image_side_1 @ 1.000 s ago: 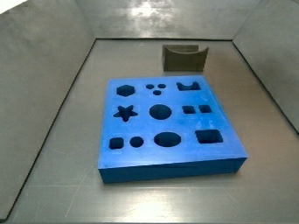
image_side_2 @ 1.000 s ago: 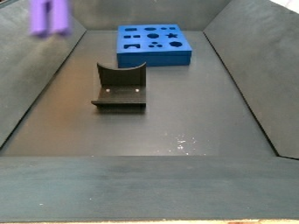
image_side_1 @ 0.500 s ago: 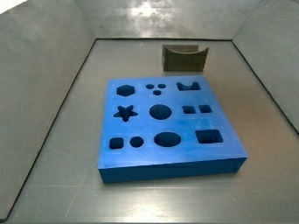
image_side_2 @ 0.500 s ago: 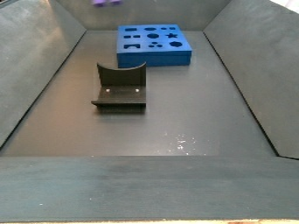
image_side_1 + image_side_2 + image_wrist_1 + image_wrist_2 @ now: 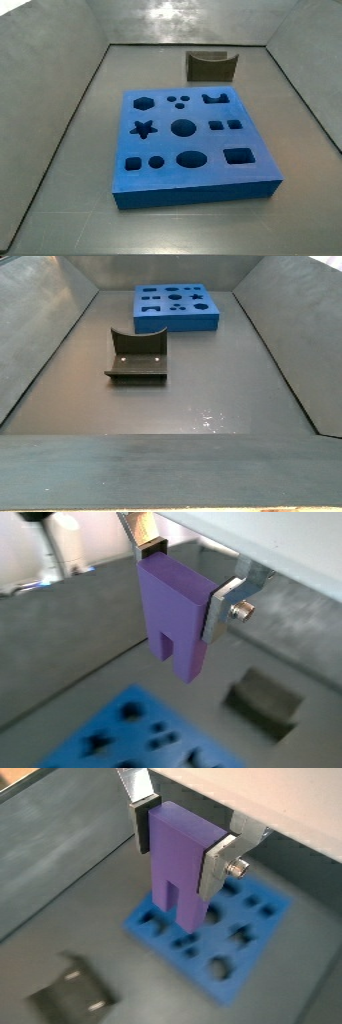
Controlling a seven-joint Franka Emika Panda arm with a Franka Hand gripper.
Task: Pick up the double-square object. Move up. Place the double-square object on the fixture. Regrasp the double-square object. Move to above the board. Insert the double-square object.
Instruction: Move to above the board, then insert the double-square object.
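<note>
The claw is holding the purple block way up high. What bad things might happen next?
The claw grips the double-square object only near its upper end, prongs hanging down, so it might swing or slip. It hangs high above the board, out of both side views, so a drop could send it bouncing away. The fixture is small, so setting it there may miss.

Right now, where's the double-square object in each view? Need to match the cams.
Wrist view: double-square object at centre, clamped in the hand, prongs pointing down, above the floor between the board and the fixture.
Wrist view: double-square object at centre, in the hand, over the board.
Side view: not in it.
Side view: not in it.
Shared landmark: the blue board, in all four.
</note>
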